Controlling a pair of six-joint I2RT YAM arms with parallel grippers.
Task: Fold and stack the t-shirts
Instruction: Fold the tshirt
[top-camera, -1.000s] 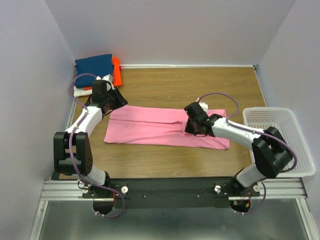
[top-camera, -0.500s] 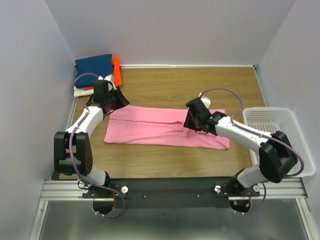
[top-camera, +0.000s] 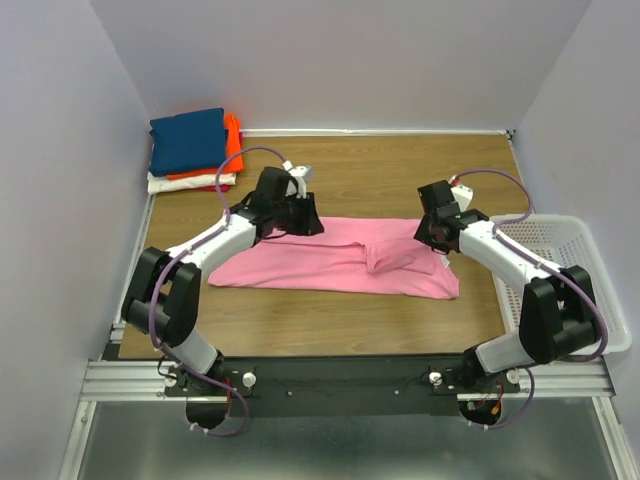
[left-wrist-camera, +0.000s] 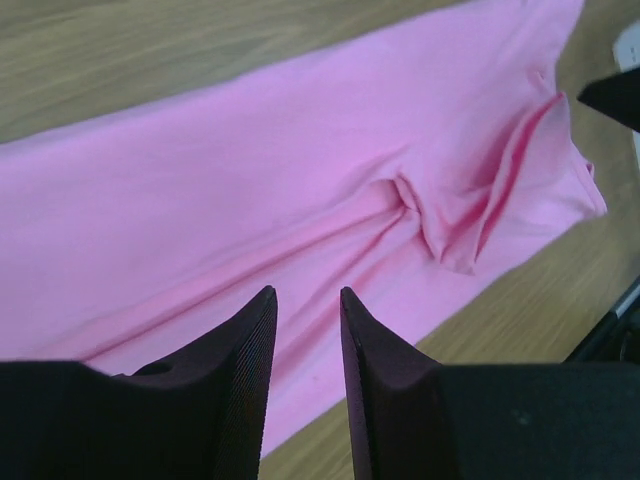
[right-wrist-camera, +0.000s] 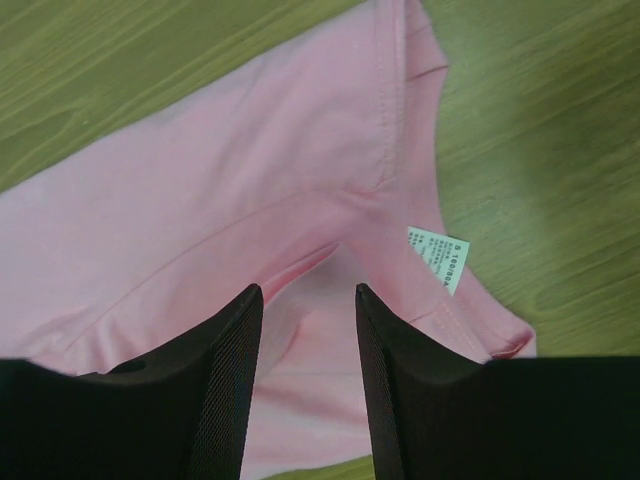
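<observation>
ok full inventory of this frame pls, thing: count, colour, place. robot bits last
large pink cloth t-shirt: 1, pink, spread across mid-table, bunched fold right of centre
white care label: 1, white, at the pink t-shirt's edge, seen in the right wrist view
stack of folded t-shirts: 1 stack, navy blue on top, orange and white below, far-left corner
white plastic mesh basket: 1, white, at the table's right edge
wooden table: 1, brown, under everything
left hand: 1, black fingers, open and empty, above the pink t-shirt's far edge, left of centre
right hand: 1, black fingers, open and empty, above its right end
left arm, right arm: 2, white and black, bases at the near edge
</observation>
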